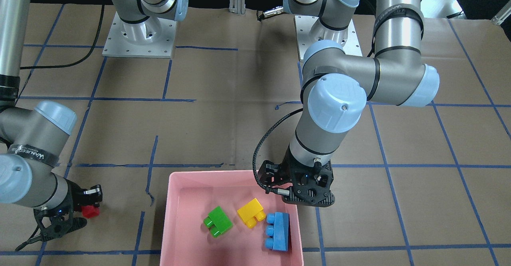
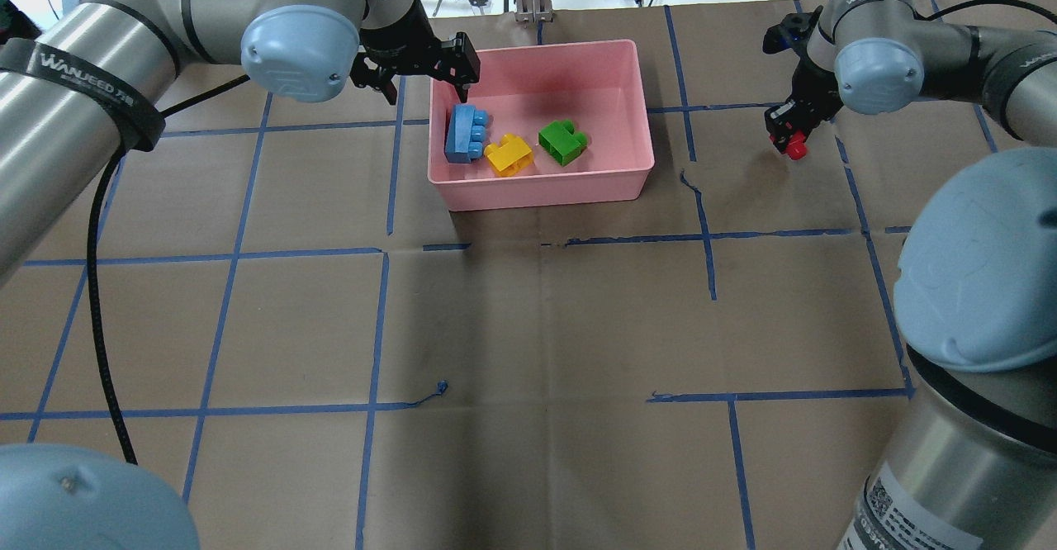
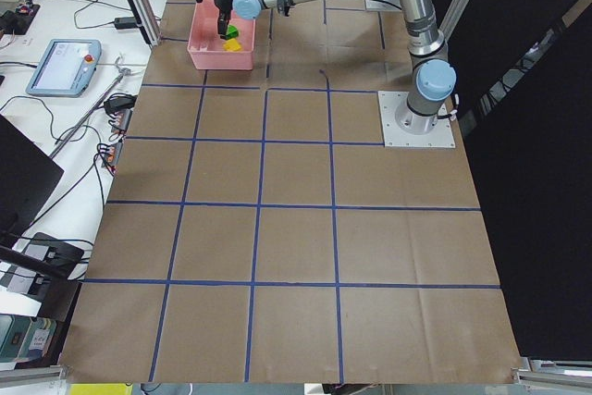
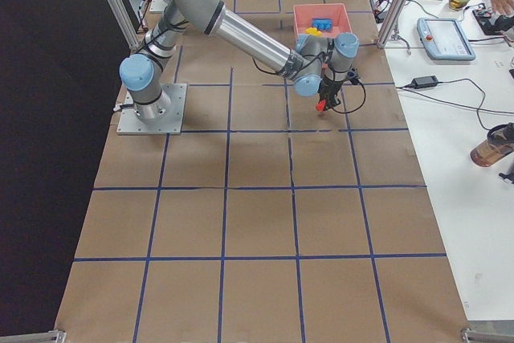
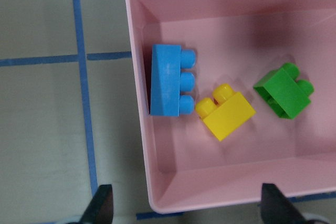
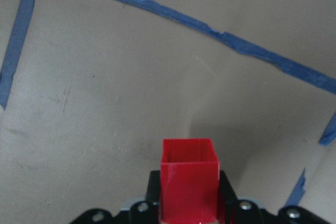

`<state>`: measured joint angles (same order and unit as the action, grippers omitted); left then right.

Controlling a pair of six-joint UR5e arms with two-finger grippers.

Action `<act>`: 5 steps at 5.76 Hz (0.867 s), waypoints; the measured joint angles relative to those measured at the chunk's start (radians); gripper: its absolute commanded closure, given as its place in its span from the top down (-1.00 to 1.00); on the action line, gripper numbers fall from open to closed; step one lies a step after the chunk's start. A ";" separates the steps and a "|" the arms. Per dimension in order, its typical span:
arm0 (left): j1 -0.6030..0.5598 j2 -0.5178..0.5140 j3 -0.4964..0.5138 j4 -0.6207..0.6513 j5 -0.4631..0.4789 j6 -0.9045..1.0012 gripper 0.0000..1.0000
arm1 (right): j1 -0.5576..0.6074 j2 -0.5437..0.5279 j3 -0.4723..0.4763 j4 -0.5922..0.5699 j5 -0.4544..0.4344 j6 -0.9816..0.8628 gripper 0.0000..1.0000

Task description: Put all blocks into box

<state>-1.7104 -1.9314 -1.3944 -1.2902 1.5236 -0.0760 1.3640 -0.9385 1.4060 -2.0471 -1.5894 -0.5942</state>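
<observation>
Left gripper (image 2: 423,71): spread wide, empty.
Right gripper (image 2: 789,131): clamps red block (image 2: 795,150), right of box (image 2: 545,187).
Box: blue block (image 2: 465,133), yellow block (image 2: 508,155), green block (image 2: 562,142).

The box (image 2: 545,188) is plain pink. The blue block (image 2: 461,131), yellow block (image 2: 508,156) and green block (image 2: 563,144) are each one flat colour; the red block (image 6: 189,182), partly hidden, seems uniformly red too. The table (image 2: 537,327) is brown with a grid of blue tape lines. The left arm (image 2: 124,21) and right arm (image 2: 974,46) are silver-grey with pale blue caps.
</observation>
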 measured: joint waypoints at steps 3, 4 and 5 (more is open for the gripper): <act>0.008 0.186 -0.003 -0.263 0.083 0.022 0.99 | 0.034 -0.001 -0.317 0.320 0.042 0.187 -0.82; 0.021 0.227 -0.011 -0.281 0.080 0.024 0.99 | 0.074 0.000 -0.383 0.405 0.077 0.309 -0.82; 0.040 0.241 -0.029 -0.285 0.079 0.025 0.99 | 0.143 0.002 -0.409 0.433 0.093 0.464 -0.81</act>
<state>-1.6709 -1.6906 -1.4233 -1.5753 1.6025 -0.0511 1.5075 -0.9365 0.9967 -1.6139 -1.4963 -0.1298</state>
